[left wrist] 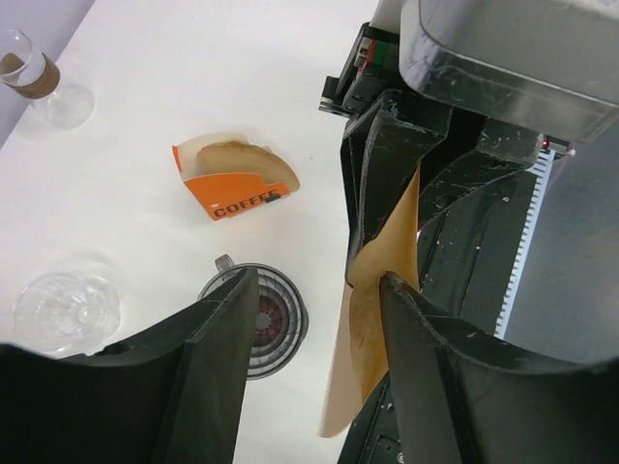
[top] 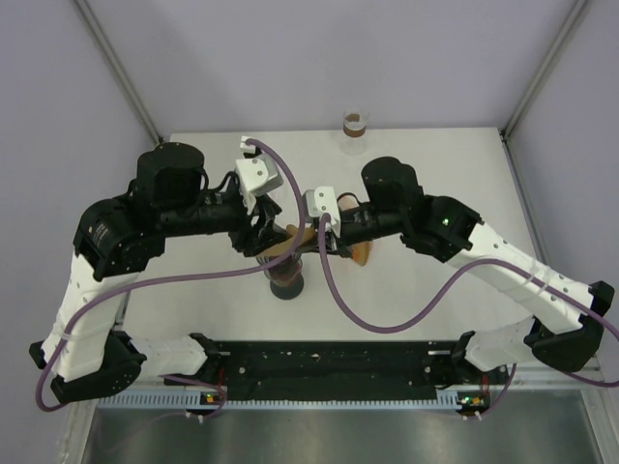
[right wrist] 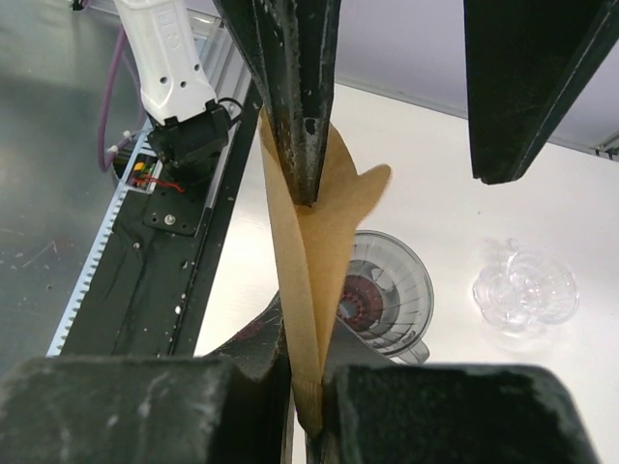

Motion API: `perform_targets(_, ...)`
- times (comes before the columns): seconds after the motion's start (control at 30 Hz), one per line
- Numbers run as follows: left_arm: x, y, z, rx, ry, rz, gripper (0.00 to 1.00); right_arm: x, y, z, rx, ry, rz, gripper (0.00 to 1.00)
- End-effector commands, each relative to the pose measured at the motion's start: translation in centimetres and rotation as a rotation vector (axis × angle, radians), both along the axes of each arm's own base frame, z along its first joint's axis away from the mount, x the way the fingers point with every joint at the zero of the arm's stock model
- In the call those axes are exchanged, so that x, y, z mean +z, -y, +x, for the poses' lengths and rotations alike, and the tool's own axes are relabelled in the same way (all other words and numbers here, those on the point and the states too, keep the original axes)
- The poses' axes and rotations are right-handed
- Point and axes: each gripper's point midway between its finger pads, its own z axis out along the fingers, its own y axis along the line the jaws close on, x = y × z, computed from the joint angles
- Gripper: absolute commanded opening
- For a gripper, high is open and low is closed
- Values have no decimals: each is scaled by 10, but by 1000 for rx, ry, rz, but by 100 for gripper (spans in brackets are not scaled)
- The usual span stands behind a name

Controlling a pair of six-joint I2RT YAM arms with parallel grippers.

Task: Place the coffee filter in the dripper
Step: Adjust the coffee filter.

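Note:
The brown paper coffee filter [right wrist: 314,242] hangs pinched at its seam in my right gripper [right wrist: 308,387], which is shut on it. My left gripper [left wrist: 314,290] is open, its fingers wide apart. Its right-hand finger [left wrist: 435,358] touches the filter's [left wrist: 382,280] upper edge and the other finger stands clear of it. The grey ribbed dripper [right wrist: 392,285] sits on the table just below the filter, with nothing inside it. From above, both grippers meet over the dripper [top: 287,280], with the filter [top: 290,237] between them.
An orange filter pack [left wrist: 237,188] marked COFFEE lies on the table beyond the dripper [left wrist: 276,324]. A clear glass piece [left wrist: 63,309] stands to its left. A glass carafe [top: 356,130] is at the far edge. The black base rail [top: 319,362] runs along the near edge.

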Motion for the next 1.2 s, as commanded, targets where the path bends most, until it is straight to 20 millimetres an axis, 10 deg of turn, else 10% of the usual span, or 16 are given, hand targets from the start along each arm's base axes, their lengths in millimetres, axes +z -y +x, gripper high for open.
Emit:
perform_targets(0.0, 10, -1, 7, 26, 53, -17, 65, 25, -4, -1, 2, 35, 57, 0)
perform_targets(0.13, 7, -2, 12, 46, 54, -1, 99, 25, -3, -1, 1, 36, 57, 0)
perform_targets(0.27, 1, -5, 14, 60, 52, 24, 99, 25, -3, -2, 4, 35, 58, 0)
perform_targets(0.5, -18, 1, 5, -30, 12, 73, 61, 28, -3, -4, 16, 34, 67, 0)
perform_targets(1.17, -20, 7, -14, -133, -25, 52, 53, 32, -8, 17, -68, 31, 78, 0)
